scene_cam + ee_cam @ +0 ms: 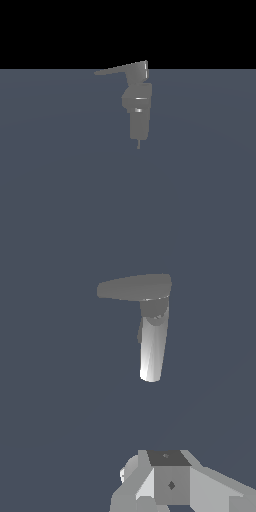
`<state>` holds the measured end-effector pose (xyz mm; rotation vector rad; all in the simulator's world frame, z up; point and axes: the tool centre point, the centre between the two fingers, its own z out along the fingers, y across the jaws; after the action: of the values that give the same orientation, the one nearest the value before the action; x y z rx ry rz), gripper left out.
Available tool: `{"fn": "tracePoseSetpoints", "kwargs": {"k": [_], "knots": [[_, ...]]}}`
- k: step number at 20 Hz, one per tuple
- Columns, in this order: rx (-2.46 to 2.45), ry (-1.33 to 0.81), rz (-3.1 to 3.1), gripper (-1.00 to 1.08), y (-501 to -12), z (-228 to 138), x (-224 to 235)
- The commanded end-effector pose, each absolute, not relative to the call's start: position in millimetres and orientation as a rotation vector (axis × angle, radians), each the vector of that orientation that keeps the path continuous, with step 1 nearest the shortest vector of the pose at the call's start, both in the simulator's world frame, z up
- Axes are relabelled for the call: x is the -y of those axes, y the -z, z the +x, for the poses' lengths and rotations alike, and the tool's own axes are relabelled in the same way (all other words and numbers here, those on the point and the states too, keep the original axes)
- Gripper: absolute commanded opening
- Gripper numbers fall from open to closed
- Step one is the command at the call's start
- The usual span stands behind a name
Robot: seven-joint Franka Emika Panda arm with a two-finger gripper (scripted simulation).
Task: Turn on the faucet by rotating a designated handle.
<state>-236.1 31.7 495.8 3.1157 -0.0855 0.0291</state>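
While the faucet [138, 107] stands upright near the middle of the flat blue-grey floor [60, 190], its handle [120, 69] juts from the top block toward the exterior view's left, tapering to a thin end. From the wrist view, the faucet [152, 346] and handle [132, 287] sit well apart from the gripper [167, 483], which touches nothing. Only its blocky pale body shows, so I cannot tell whether the fingers are spread or pressed together.

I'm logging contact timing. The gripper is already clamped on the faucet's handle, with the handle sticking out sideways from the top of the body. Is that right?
Not quite. In the wrist view the gripper is apart from the handle, with bare floor between them. The rest holds: the handle projects sideways from the top of the faucet.
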Motion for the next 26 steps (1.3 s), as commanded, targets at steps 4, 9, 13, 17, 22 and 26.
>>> {"fn": "tracePoseSetpoints", "kwargs": {"k": [4, 9, 13, 17, 22, 26], "knots": [[0.229, -0.013, 3.102, -1.0, -484, -224, -49], [0.389, 0.005, 3.079, -1.0, -471, -208, -68], [0.517, 0.02, 3.055, -1.0, -460, -194, -81], [0.644, 0.034, 3.025, -1.0, -449, -179, -93], [0.801, 0.052, 2.98, -1.0, -435, -158, -106], [0.925, 0.066, 2.938, -1.0, -424, -141, -115]]}}
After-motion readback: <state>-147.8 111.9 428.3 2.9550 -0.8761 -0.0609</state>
